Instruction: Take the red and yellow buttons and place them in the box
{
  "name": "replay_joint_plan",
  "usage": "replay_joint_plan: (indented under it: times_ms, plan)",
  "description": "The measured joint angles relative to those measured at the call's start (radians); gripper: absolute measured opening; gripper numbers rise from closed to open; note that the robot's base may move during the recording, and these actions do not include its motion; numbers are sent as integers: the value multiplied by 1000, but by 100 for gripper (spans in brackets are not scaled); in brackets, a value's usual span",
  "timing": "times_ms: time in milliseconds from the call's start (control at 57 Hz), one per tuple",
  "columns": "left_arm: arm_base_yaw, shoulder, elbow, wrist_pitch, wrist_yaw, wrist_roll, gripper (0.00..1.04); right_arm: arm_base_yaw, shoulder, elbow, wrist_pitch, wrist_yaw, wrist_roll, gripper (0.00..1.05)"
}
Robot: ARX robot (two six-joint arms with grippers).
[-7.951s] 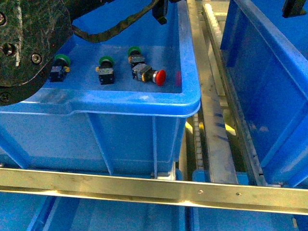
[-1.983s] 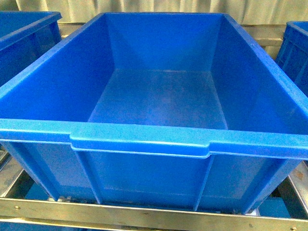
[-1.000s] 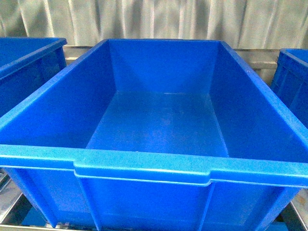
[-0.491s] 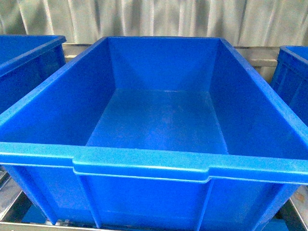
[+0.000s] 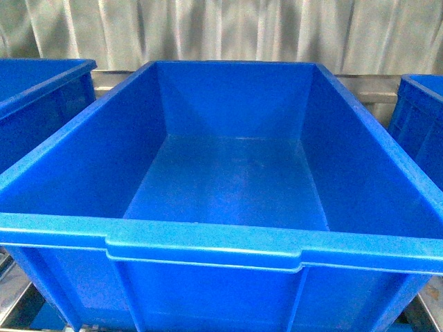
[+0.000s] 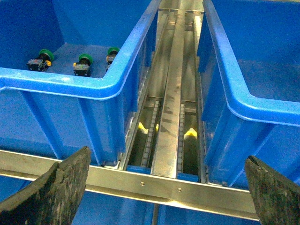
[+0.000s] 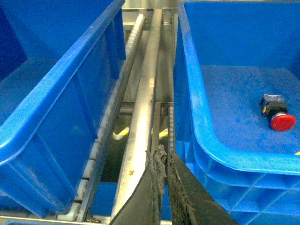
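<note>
My right gripper has jaws pressed together and empty, the red mushroom-capped push-button lies beyond them inside the blue plastic bin; I'd spread them before descending; left gripper spread, idle.

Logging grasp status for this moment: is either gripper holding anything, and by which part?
Nothing is held. The left gripper is wide open with only the rack between its fingers; the right gripper is shut, with nothing between its fingers.
</note>
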Motion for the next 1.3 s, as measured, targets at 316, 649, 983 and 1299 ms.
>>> replay_joint_plan:
  times_ms: [316,649,983,1299]
  plan:
    - [0,0,0,0,0,0,97,0,-79,-26,-25,0,0,4]
    - [0,0,0,0,0,0,97,0,-174,-26,-123,0,0,4]
    - [0,0,0,0,0,0,97,1,-313,-26,-262,0,0,4]
    - [0,0,0,0,0,0,97,1,-314,-26,-262,0,-2,58]
